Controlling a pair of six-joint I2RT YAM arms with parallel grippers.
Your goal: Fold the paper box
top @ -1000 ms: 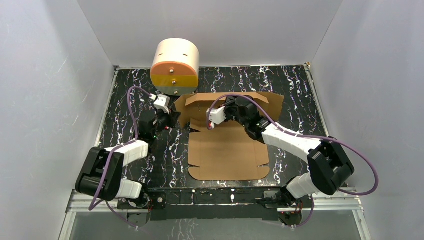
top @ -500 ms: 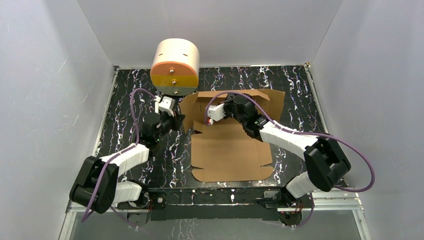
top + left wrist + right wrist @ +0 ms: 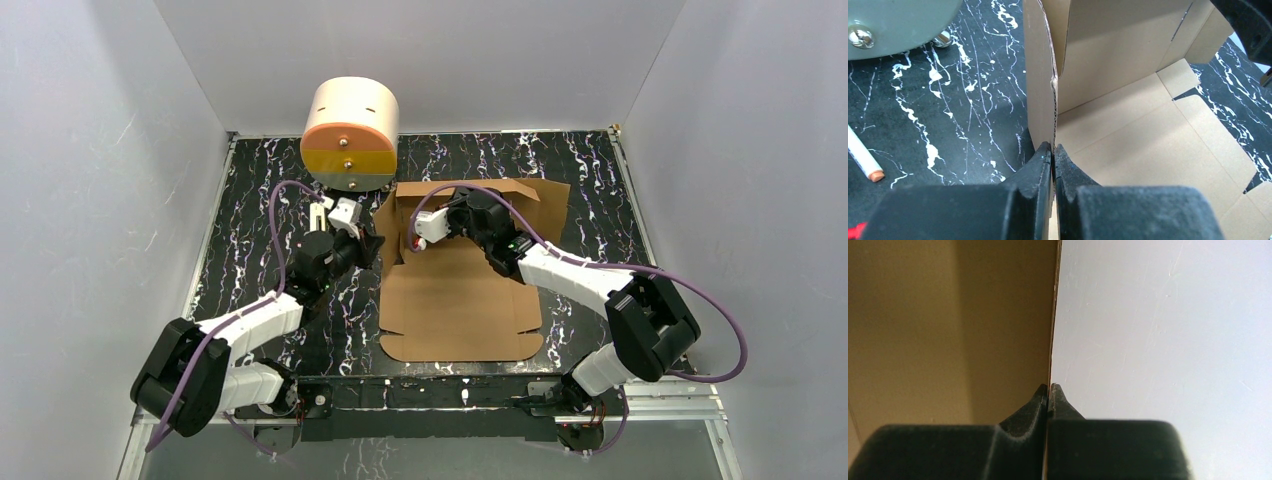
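The paper box (image 3: 460, 305) lies mid-table (image 3: 600, 210) with its long axis running near to far and its near panel flat. The left hand (image 3: 1053, 152) is clenched on the upright left side flap. The right hand (image 3: 1048, 390) is clenched on the top edge of the raised far panel, near its middle.

The paper box (image 3: 460, 310) is brown; the counter (image 3: 600, 200) black with white veining; the cylinder (image 3: 350, 110) cream, fronted orange and yellow; the left pincer (image 3: 1053, 150) and right pincer (image 3: 1048, 388) black.
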